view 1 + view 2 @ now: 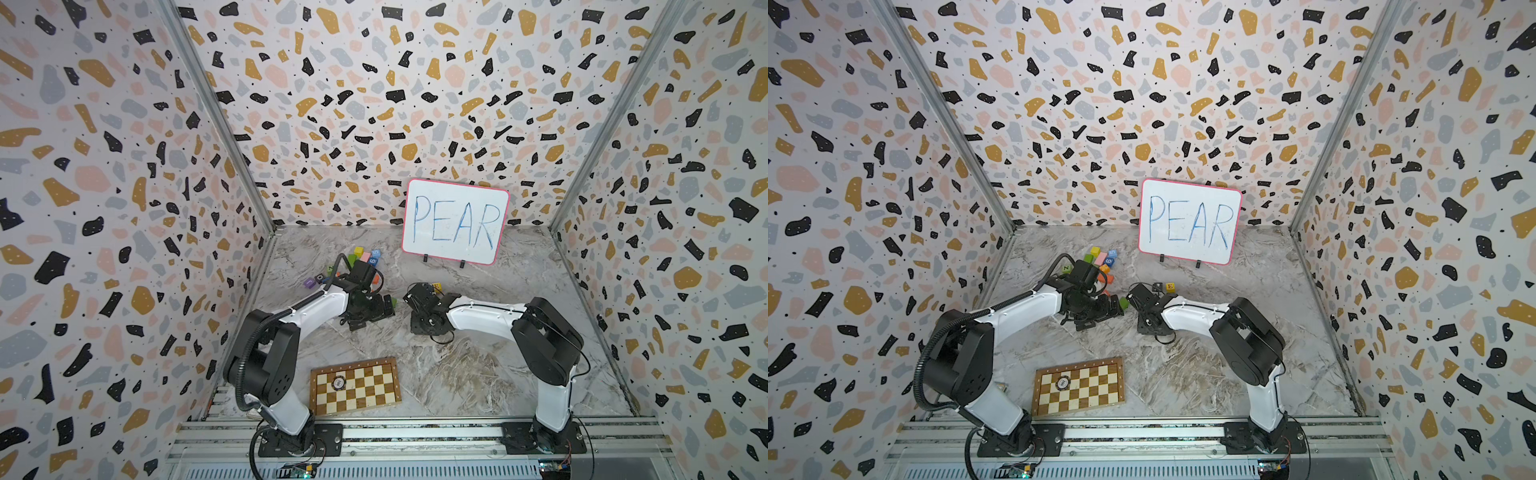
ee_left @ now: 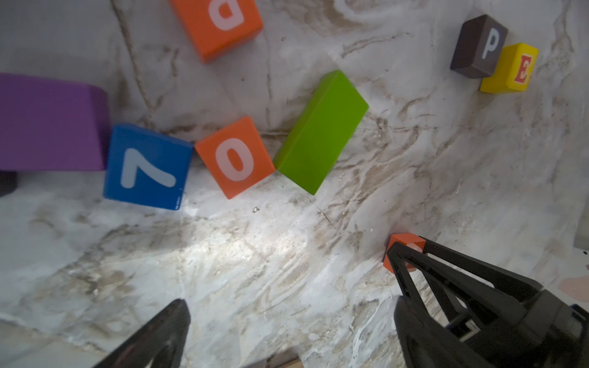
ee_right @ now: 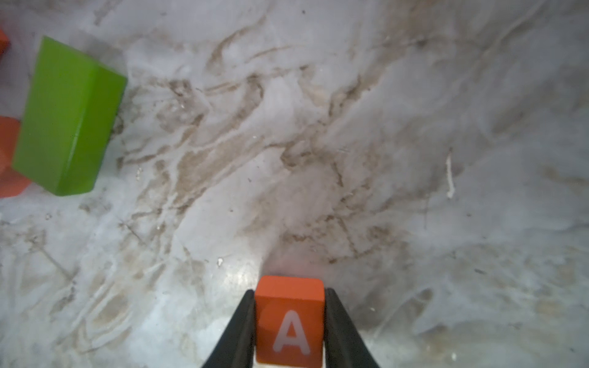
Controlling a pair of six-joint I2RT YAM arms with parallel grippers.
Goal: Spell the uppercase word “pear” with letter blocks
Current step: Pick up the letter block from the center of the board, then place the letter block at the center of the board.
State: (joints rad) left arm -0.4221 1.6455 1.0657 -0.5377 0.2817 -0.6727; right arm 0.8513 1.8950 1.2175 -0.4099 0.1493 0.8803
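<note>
Left of centre in a top view, at the left gripper (image 1: 1106, 309): spread wide, gripping nothing, low beside a green bar (image 1: 1123, 303) and below the heap of spare blocks (image 1: 1100, 257). No part in the coming move, by the look of it.

Further right, at the right gripper (image 3: 290, 293): clamped narrow on the orange-red A block (image 3: 290, 321), pinching 2 opposite side faces, letter turned up to the wrist camera. On the marble table (image 3: 318, 127) or just off it; cannot tell which.

Right again, under the lower left corner of the whiteboard (image 1: 1190, 220): blackish P block (image 1: 1157, 286) and yellow E block (image 1: 1170, 286), touching, in a row running left to right. Leaves the open slot just right of E, on the far side of the pair from the claw. Probably calls for carrying A rightward past both, then setting it down against E, letter up. Nearer by far for the right arm.
</note>
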